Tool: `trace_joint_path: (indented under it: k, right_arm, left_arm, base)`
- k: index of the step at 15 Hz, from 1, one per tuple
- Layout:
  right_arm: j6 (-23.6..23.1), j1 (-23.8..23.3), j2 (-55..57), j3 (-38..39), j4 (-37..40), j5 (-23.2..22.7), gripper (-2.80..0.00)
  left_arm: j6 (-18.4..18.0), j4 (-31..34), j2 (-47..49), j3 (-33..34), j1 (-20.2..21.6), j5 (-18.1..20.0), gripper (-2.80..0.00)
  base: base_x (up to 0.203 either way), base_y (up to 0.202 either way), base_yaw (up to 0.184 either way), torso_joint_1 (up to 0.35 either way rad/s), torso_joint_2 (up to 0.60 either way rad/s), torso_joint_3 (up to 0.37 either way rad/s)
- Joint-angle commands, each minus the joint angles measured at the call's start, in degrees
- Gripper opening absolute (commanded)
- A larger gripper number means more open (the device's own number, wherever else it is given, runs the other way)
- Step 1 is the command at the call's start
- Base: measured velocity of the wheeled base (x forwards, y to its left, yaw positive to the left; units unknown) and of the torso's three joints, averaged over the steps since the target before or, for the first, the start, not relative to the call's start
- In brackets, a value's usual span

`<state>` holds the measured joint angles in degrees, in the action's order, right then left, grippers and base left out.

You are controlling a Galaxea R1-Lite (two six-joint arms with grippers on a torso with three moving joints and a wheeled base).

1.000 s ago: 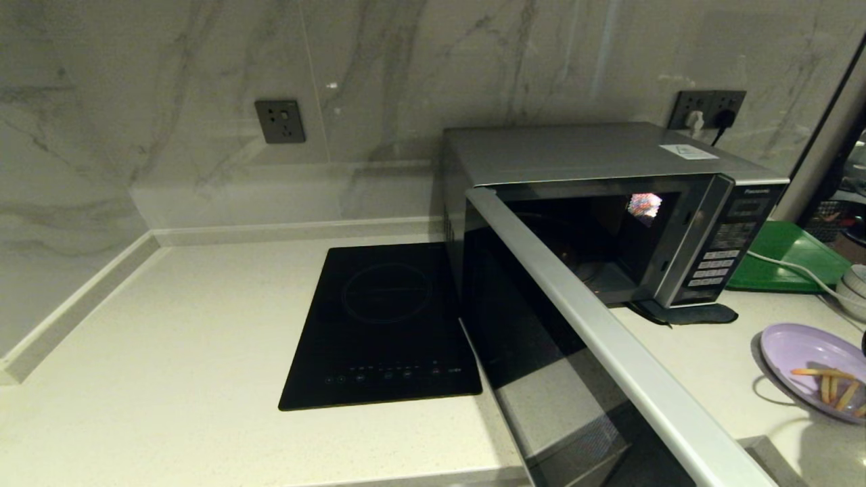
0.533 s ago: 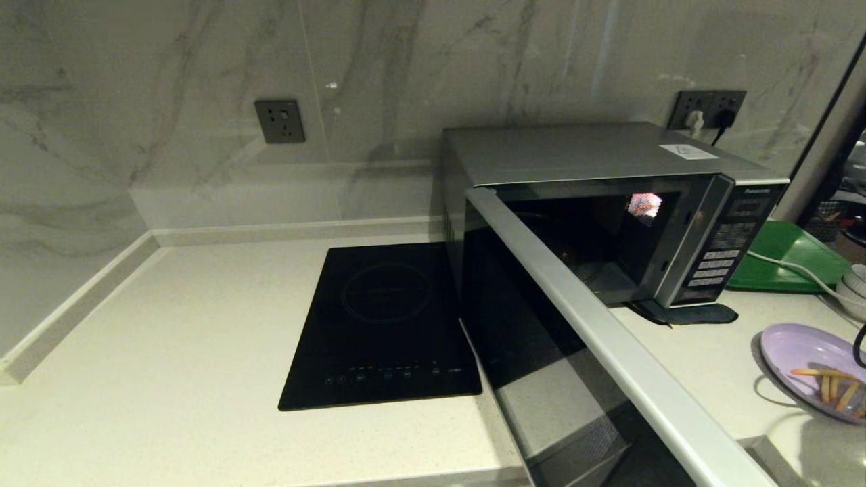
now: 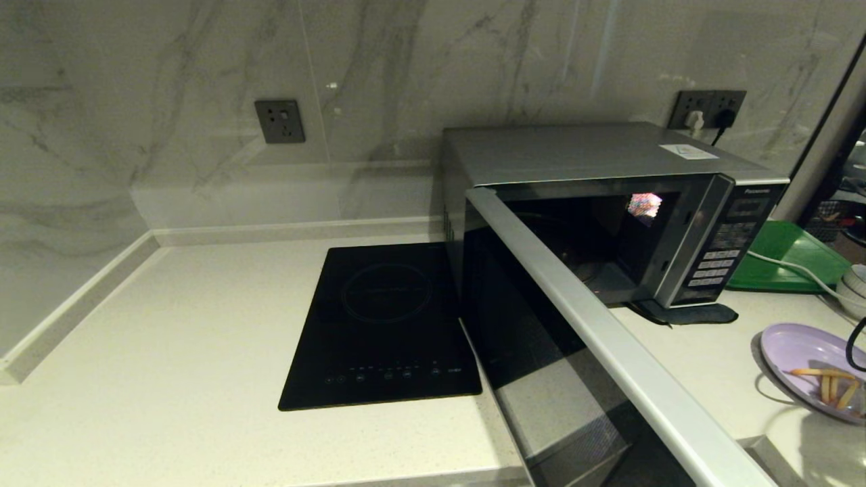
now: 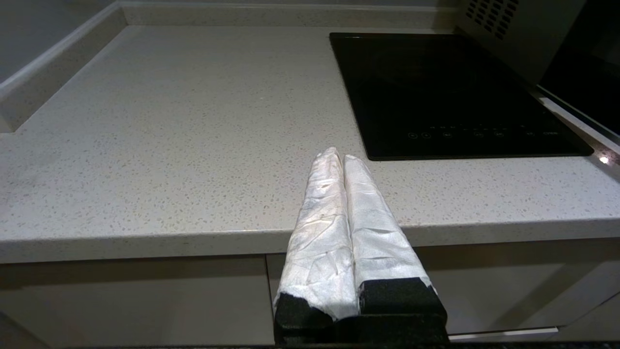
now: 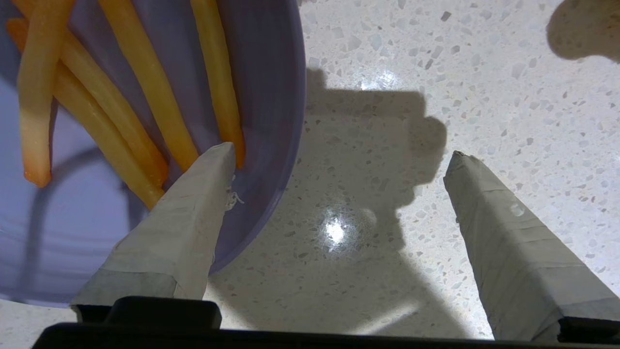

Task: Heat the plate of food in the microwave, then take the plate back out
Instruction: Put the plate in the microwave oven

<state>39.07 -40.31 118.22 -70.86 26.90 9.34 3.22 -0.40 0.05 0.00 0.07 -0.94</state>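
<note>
**Listener:** What is in front of you?

**Operator:** A pale speckled bench (image 3: 203,352) against a marble wall. The microwave (image 3: 595,203) stands toward the right, its door (image 3: 609,338) swung wide open toward me and its dark inside showing. Just left of it, a flat black cooktop (image 3: 385,325) is set into the bench.

**Listener:** And the plate of food?

**Operator:** The plate of food (image 3: 805,368), purple with a few yellow fries (image 5: 145,87), sits on the bench at the far right, in front of the microwave and apart from it. A green tray (image 3: 785,257) lies behind it, beside the microwave.

**Listener:** Where are your claws?

**Operator:** My right claw (image 5: 339,160) hangs over the plate's edge with its fingers spread wide apart. One finger (image 5: 193,213) is over the inside of the plate by the fries, the other over bare bench outside the rim. It grips nothing. My left claw (image 4: 343,157) waits at the bench's front edge, near the cooktop, its fingers pressed together with nothing between them.
</note>
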Motion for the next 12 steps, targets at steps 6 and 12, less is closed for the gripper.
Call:
trace_joint_path:
  k: [6, 12]
  right_arm:
    - [0.3, 2.08, 1.83, -0.33, 0.17, 0.24, 0.0]
    - [0.83, 2.43, 2.46, -1.12, 0.17, 0.24, -2.8]
  left_arm:
    - [0.03, -0.04, 0.04, 0.0, 0.01, -0.03, -2.8]
    - [0.03, -0.04, 0.04, 0.0, 0.01, 0.02, -2.8]
  base:
    - [0.0, 0.0, 0.0, 0.0, 0.0, 0.0]
    - [0.0, 0.0, 0.0, 0.0, 0.0, 0.0]
